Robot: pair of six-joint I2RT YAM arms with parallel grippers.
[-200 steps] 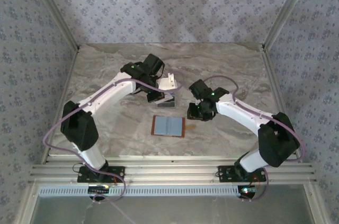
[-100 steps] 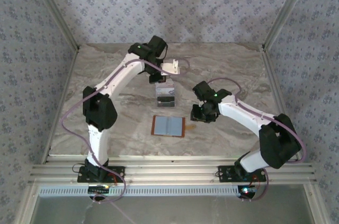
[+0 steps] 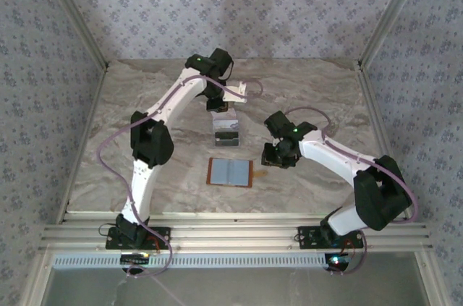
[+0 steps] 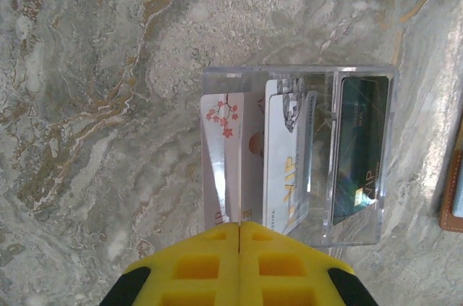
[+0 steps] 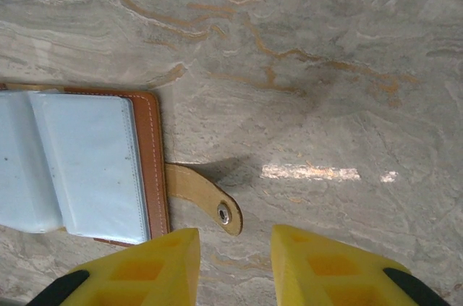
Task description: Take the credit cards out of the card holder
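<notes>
Credit cards [image 4: 287,161] stand side by side in a clear box [image 4: 362,230] on the worktop [image 4: 94,103], just beyond the left claw [image 4: 239,237], whose yellow fingers are pressed together. The card holder [image 5: 79,168] lies open and flat, its tab [image 5: 206,197] just beside the right claw [image 5: 235,241], whose fingers are spread. From above, box and card holder lie near each other but apart. The left wrist view separates three cards, one dark.

Seeing the wallet [image 3: 230,173] lying open and flat on the table [image 3: 325,96], grey-blue lining facing up, tab [image 5: 206,194] (snap showing) sticking out sideways. Finding three cards [image 4: 289,154] sitting near it in a clear box [image 4: 362,234]: blossom-printed, pale, dark.
</notes>
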